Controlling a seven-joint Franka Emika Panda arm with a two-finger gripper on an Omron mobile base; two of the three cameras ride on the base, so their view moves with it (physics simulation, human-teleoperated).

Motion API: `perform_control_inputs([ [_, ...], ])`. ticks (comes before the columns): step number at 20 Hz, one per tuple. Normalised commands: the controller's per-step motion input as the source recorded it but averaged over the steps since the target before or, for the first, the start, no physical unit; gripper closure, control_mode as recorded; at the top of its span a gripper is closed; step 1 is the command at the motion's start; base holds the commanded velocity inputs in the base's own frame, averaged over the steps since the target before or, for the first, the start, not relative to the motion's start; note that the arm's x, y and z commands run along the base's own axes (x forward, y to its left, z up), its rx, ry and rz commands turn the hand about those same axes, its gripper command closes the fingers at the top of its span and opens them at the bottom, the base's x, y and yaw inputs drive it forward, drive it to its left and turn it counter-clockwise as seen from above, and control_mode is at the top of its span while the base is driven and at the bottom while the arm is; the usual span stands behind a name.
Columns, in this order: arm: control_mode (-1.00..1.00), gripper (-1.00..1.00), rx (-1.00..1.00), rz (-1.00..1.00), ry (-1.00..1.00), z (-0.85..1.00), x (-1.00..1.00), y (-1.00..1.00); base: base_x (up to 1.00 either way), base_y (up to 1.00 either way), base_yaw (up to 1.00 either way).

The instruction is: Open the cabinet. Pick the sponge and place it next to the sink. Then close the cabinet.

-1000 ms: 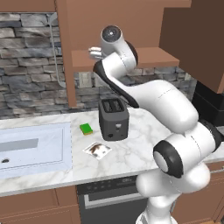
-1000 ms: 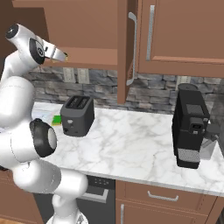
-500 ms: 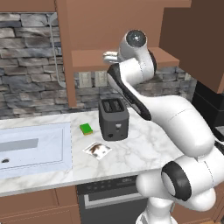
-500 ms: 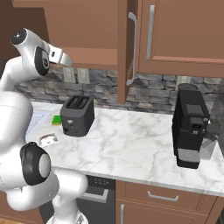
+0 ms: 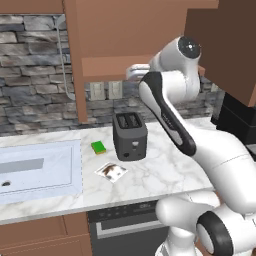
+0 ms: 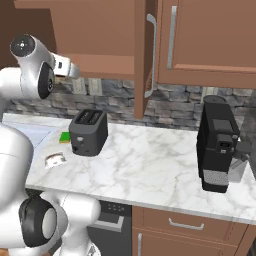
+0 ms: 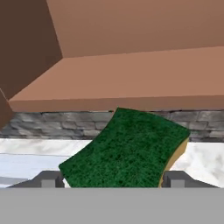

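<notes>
White marbled stone counter (image 5: 165,165) below the open brown wooden cabinet (image 7: 131,78); the raised two-finger gripper (image 7: 109,179) clasps the dark green rectangular sponge (image 7: 124,148), tilted toward 2 o'clock

2 sponges: a dark green sponge (image 7: 127,148) and a light green sponge (image 5: 98,147). 1 toaster (image 5: 130,135), 1 coffee machine (image 6: 217,144), 1 sink (image 5: 37,167), 1 small packet (image 5: 111,171).

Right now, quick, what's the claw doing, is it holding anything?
Claw: closed on the dark green sponge, held up just below the open cabinet.
</notes>
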Motion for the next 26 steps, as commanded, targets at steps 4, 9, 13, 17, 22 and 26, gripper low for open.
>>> perform_control_inputs([
  [4,-1.0,1.0,0.0,0.25,0.0,0.0,-0.72,0.0,0.0,0.0,0.0],
  [9,-1.0,1.0,0.0,0.25,0.02,-0.07,-0.55,0.0,0.0,0.0,0.0],
  [13,-1.0,1.0,0.0,0.21,0.06,-0.15,-0.48,0.0,0.0,0.0,0.0],
  [17,-1.0,1.0,0.0,0.19,0.1,-0.18,-0.41,0.0,0.0,0.0,0.0],
  [22,-1.0,1.0,-0.04,0.19,0.18,-0.24,-0.19,0.03,0.0,0.0,0.0],
  [26,-1.0,1.0,-0.11,0.18,0.27,-0.36,-0.01,0.1,0.0,0.0,0.0],
])
